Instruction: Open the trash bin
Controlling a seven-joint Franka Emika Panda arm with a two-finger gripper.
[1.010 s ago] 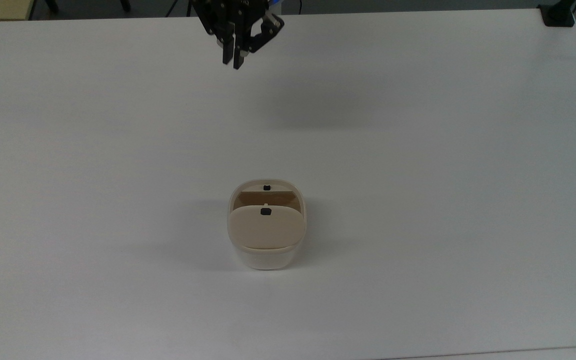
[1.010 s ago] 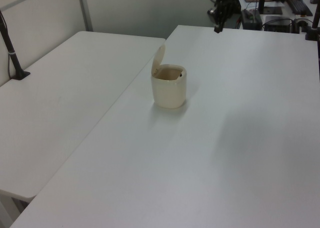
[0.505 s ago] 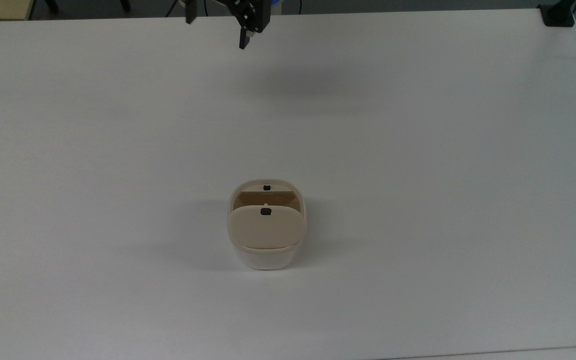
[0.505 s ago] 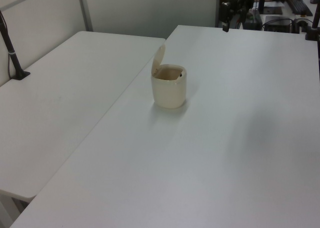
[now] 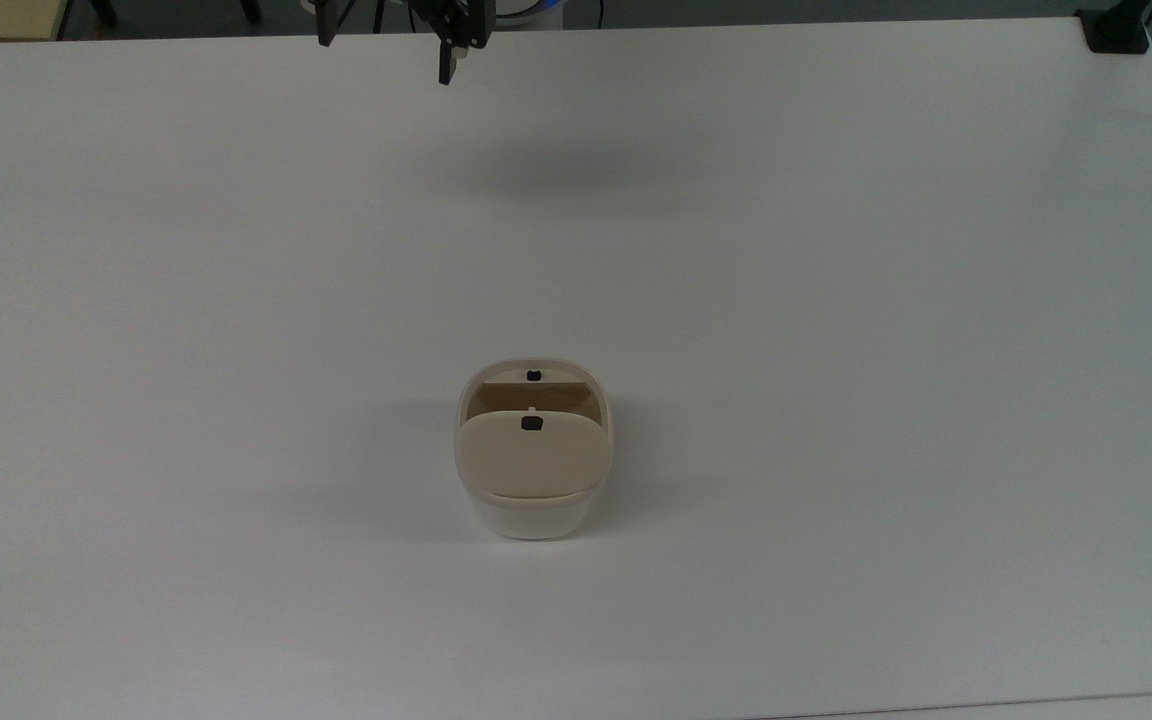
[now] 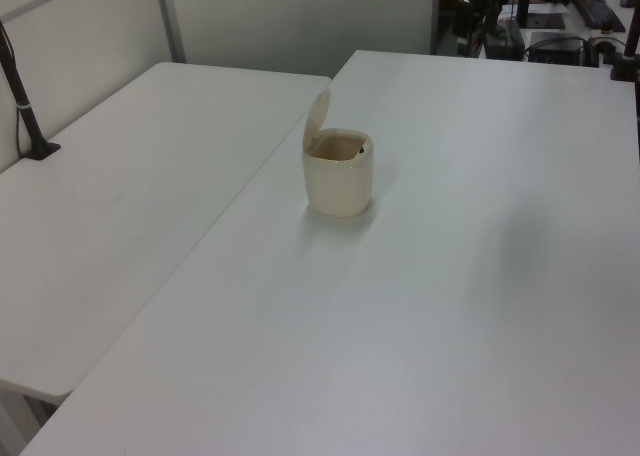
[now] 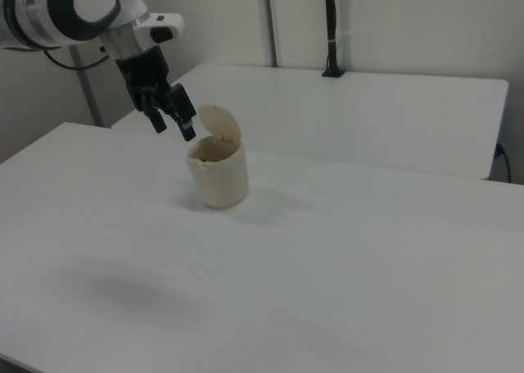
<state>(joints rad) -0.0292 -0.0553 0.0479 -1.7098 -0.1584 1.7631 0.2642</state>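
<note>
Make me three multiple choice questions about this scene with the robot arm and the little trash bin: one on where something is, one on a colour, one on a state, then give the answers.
1. In the top view, the gripper is: A) above the bin B) at the table's far edge C) inside the bin
2. The trash bin is: A) cream-beige B) blue C) black
3. The bin's lid is: A) shut flat B) raised open C) lying on the table

Answers: 1 B, it hangs by the table edge, far from the bin. 2 A, body and lid are beige. 3 B, the lid stands up from the rim.
</note>
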